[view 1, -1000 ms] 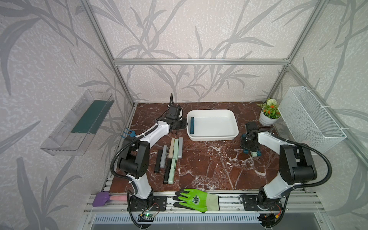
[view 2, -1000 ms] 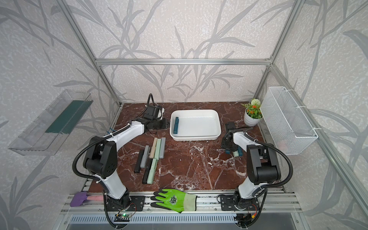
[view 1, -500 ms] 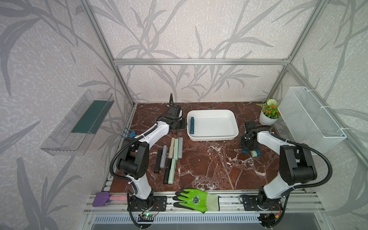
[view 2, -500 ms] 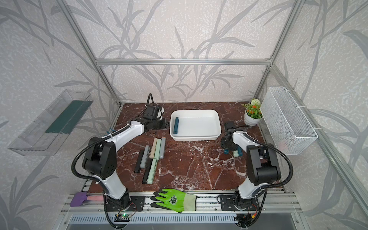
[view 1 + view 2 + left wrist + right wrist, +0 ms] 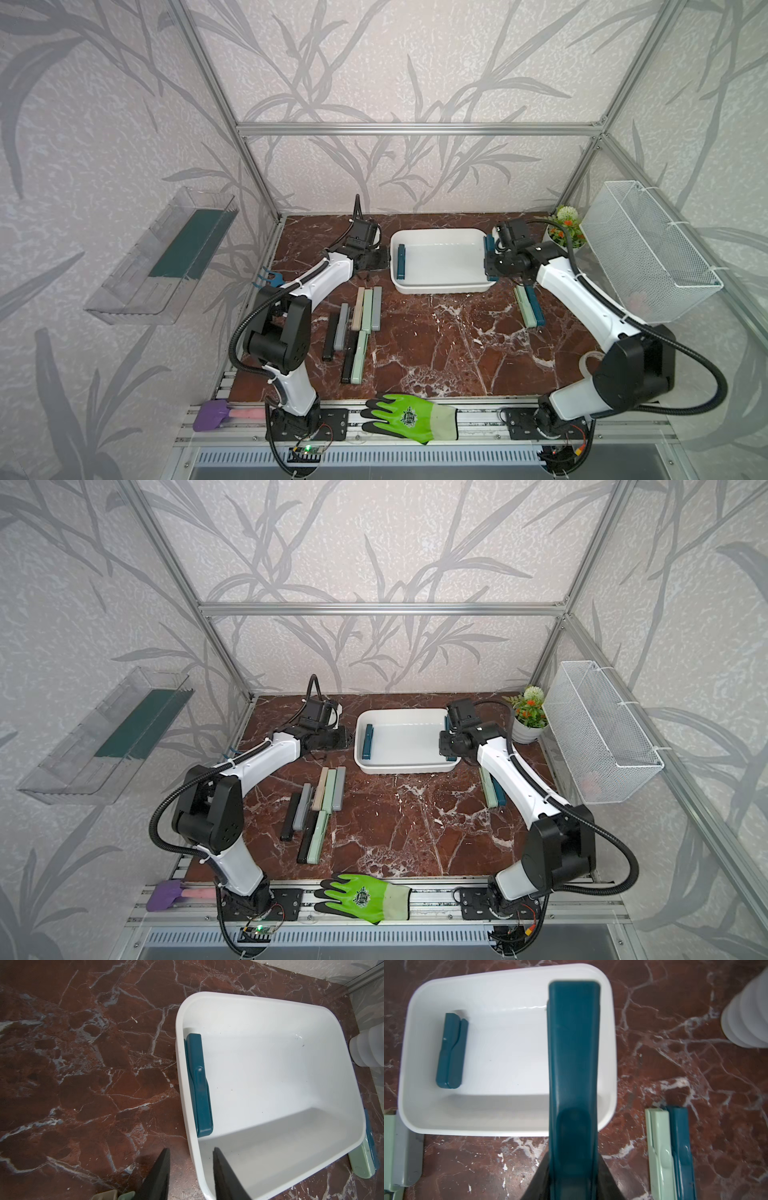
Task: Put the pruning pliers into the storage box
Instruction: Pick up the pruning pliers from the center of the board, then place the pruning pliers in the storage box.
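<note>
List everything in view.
storage box: 1, white, back centre
boxed pliers: 1, teal, inside box
held pliers: 1, teal, over box
left pliers: 7, beige/green/grey/black, table left
right pliers: 2, green/teal, table right
glove: 1, green, front rail
trowel: 1, purple, front rail
rake: 1, blue, left edge
plant: 1, green, back right
basket: 1, white, right wall
bin: 1, clear, left wall
left hand: open, beside box
right hand: shut on held pliers

eleven pruning pliers [image 5: 367, 309], one storage box [image 5: 440, 287], one glove [image 5: 409, 417], one trowel [image 5: 212, 415], one wire basket [image 5: 648, 257], one plant [image 5: 566, 226]
</note>
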Tool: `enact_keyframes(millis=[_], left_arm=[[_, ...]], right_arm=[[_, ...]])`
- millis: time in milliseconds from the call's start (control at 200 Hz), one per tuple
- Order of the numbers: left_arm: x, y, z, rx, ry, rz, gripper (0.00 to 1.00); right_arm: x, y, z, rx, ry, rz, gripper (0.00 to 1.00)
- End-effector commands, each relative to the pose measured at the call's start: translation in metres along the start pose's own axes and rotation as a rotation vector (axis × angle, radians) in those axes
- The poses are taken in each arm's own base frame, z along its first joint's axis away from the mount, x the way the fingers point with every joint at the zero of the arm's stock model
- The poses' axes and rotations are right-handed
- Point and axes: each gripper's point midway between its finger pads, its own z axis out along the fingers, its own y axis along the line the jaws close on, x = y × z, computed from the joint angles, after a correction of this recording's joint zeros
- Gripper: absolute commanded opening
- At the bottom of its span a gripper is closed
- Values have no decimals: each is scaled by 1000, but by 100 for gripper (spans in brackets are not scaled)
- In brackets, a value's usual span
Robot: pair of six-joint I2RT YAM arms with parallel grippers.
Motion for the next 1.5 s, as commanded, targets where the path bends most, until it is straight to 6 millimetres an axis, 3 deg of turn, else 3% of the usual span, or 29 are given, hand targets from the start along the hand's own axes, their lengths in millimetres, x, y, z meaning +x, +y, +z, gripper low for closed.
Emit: enact_keyframes(millis=[0, 180, 290, 590, 815, 1494], left_arm=[[-7, -5, 3, 12, -19, 9, 35], [-3, -6, 16, 31, 5, -8, 35], [3, -7, 24, 44, 20, -29, 34], [11, -2, 41, 37, 46, -42, 30], [13, -2, 48, 49, 58, -52, 28], [14, -3, 49, 58, 52, -60, 27]], right_arm=[[-12, 42, 29, -64, 23, -61, 21], [-32, 101, 84, -150, 72, -91, 21], [-33, 129, 115, -164, 112, -114, 22], [-25, 160, 169, -163, 168, -31, 24], [-18, 176, 184, -156, 187, 39, 25], [-1, 186, 203, -132, 227, 148, 32]])
